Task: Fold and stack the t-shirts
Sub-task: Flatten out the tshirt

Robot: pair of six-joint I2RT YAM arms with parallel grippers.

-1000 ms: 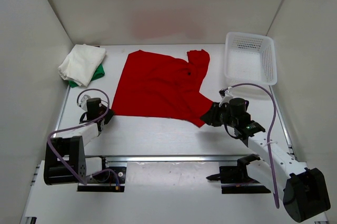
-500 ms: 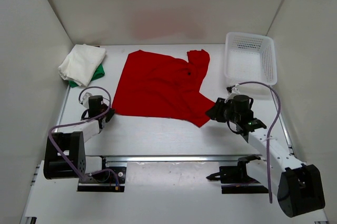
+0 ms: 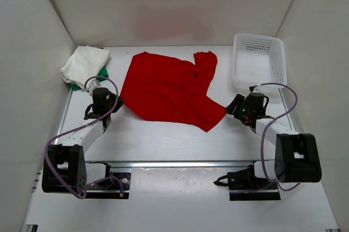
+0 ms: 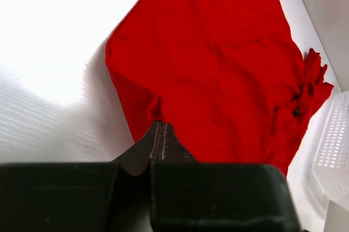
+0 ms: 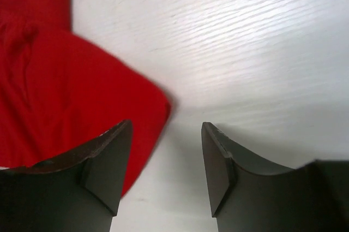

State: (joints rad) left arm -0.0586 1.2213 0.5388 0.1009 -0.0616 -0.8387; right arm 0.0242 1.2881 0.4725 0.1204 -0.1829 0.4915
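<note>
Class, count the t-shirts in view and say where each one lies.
3. The red t-shirt lies spread in the middle; the off-white t-shirt sits folded far left; the green t-shirt lies under it, mostly hidden.

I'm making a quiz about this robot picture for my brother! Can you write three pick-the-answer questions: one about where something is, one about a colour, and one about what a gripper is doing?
1. Where is the basket?
A) far right
B) far left
C) near middle

2. What colour is the shirt under the white shirt?
A) blue
B) green
C) yellow

3. What is the left gripper doing?
A) standing wide open
B) shut on the red shirt
C) holding the basket

Answers:
1 A: it sits at the back by the right wall.
2 B: the green shirt peeks out below the white one.
3 B: in the left wrist view, its closed fingers pinch the red cloth's edge.
</note>
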